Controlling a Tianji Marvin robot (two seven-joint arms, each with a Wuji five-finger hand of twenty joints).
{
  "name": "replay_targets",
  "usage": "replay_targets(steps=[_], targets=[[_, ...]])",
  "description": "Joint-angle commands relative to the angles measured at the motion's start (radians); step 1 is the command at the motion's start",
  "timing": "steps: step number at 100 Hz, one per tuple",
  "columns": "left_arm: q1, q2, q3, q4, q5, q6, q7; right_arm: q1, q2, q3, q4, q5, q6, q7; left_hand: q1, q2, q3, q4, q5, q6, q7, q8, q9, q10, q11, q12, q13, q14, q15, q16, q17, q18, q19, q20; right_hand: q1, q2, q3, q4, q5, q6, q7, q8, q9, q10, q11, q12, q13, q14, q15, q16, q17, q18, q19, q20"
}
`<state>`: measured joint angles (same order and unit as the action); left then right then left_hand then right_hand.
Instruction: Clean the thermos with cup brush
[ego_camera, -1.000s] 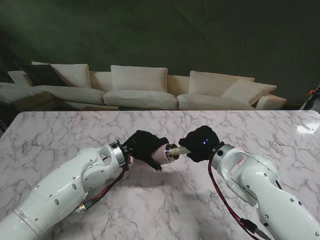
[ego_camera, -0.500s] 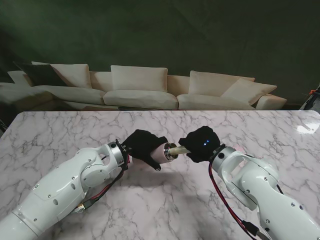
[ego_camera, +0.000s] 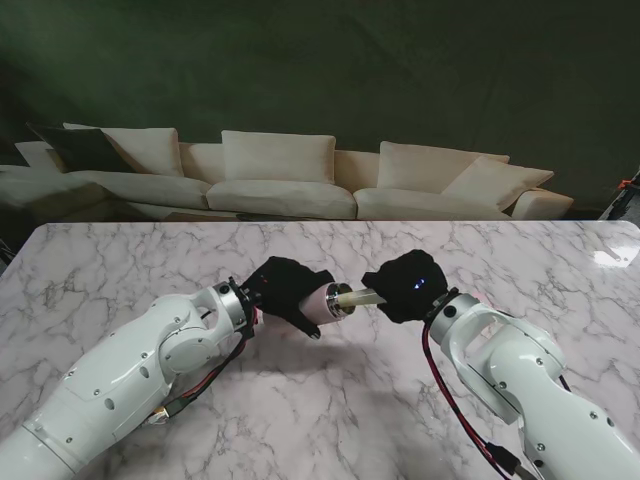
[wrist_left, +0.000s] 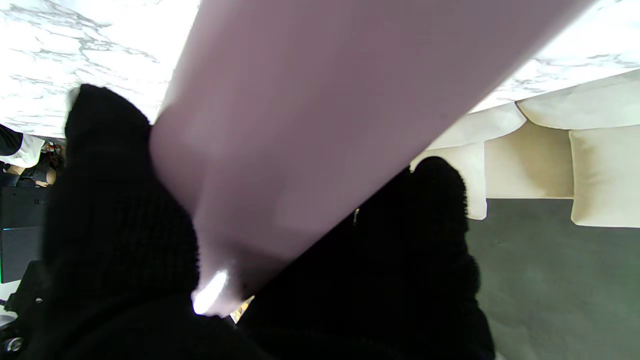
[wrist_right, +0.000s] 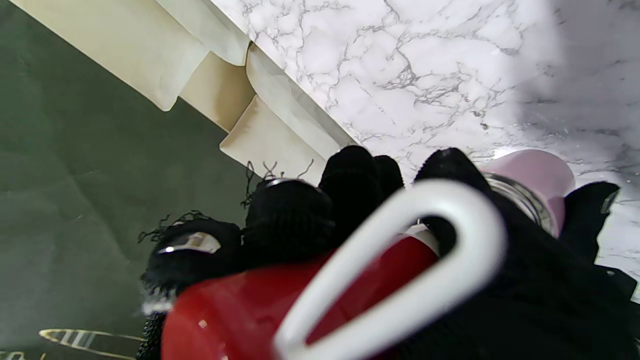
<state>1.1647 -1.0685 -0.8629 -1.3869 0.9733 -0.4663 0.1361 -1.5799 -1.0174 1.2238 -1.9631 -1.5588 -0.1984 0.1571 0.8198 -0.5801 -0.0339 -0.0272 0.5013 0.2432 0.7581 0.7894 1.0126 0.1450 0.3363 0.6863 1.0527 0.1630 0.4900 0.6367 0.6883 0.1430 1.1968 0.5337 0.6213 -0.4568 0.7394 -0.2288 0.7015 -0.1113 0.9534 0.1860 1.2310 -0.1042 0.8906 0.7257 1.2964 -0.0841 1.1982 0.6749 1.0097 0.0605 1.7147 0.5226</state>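
Note:
A pale pink thermos (ego_camera: 325, 303) lies sideways above the table in my left hand (ego_camera: 285, 290), black-gloved and shut around its body; its steel mouth faces right. Its pink wall (wrist_left: 320, 125) fills the left wrist view, with gloved fingers (wrist_left: 115, 200) around it. My right hand (ego_camera: 408, 285), also gloved, is shut on the cup brush, whose pale head (ego_camera: 358, 297) reaches into the thermos mouth. The right wrist view shows the brush's red handle (wrist_right: 280, 295) with a white loop (wrist_right: 400, 270) and the thermos rim (wrist_right: 535, 185) beyond the fingers.
The white marble table (ego_camera: 320, 400) spreads under both arms. A cream sofa (ego_camera: 290, 185) stands beyond the far edge, against a dark green wall.
My right hand has risen slightly. The left hand has shifted slightly to the left.

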Motion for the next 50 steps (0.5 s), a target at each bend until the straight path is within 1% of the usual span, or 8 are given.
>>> replay_targets(steps=[1,14,35,43,50], targets=[[0.000,0.001,0.005,0.001,0.003,-0.003,-0.014,-0.004,0.002,0.008,-0.020,-0.003,0.019,-0.007,0.417,0.274,0.337,0.059,0.079,-0.239,0.092,0.003,0.015,-0.058,0.023,0.006,0.088,-0.135,0.204,0.056,0.020,-0.181,0.034,0.014,0.113,0.099,0.140,-0.021,0.032,-0.005,0.028,-0.022,0.037,0.011,0.017,0.008,0.026,0.012,0.029,0.011,0.070,-0.020,0.143,0.002],[-0.004,-0.001,0.013,0.003,-0.001,-0.003,-0.012,0.001,0.001,0.000,-0.010,0.001,0.026,-0.011,0.415,0.275,0.339,0.059,0.078,-0.239,0.093,0.001,0.014,-0.059,0.023,0.007,0.087,-0.137,0.204,0.056,0.021,-0.180,0.035,0.014,0.115,0.097,0.141,-0.021,0.034,-0.005,0.027,-0.023,0.038,0.013,0.018,0.008,0.026,0.013,0.030,0.011,0.069,-0.015,0.142,0.002],[-0.009,-0.002,0.026,0.007,-0.006,-0.003,-0.011,0.064,0.005,-0.074,0.051,0.033,0.024,0.010,0.414,0.274,0.340,0.057,0.077,-0.238,0.095,0.000,0.014,-0.060,0.022,0.008,0.087,-0.136,0.204,0.055,0.020,-0.180,0.034,0.014,0.111,0.097,0.143,-0.022,0.034,-0.011,0.028,-0.023,0.038,0.009,0.017,0.007,0.026,0.008,0.030,0.011,0.069,-0.013,0.141,0.002],[-0.007,-0.001,0.023,0.008,-0.006,-0.003,-0.013,0.066,0.005,-0.075,0.051,0.035,0.023,0.011,0.415,0.275,0.341,0.057,0.077,-0.239,0.094,-0.001,0.014,-0.059,0.022,0.008,0.086,-0.135,0.203,0.055,0.020,-0.181,0.034,0.014,0.111,0.096,0.144,-0.021,0.034,-0.012,0.028,-0.023,0.038,0.009,0.016,0.007,0.026,0.006,0.029,0.011,0.069,-0.013,0.141,0.002],[-0.003,0.000,0.015,0.006,-0.003,-0.004,-0.013,0.054,0.004,-0.059,0.034,0.030,0.022,0.011,0.416,0.275,0.342,0.057,0.077,-0.238,0.095,-0.001,0.014,-0.058,0.022,0.008,0.086,-0.135,0.203,0.055,0.020,-0.181,0.034,0.013,0.111,0.097,0.145,-0.022,0.033,-0.010,0.028,-0.023,0.038,0.009,0.017,0.007,0.026,0.006,0.029,0.011,0.069,-0.013,0.141,0.002]])
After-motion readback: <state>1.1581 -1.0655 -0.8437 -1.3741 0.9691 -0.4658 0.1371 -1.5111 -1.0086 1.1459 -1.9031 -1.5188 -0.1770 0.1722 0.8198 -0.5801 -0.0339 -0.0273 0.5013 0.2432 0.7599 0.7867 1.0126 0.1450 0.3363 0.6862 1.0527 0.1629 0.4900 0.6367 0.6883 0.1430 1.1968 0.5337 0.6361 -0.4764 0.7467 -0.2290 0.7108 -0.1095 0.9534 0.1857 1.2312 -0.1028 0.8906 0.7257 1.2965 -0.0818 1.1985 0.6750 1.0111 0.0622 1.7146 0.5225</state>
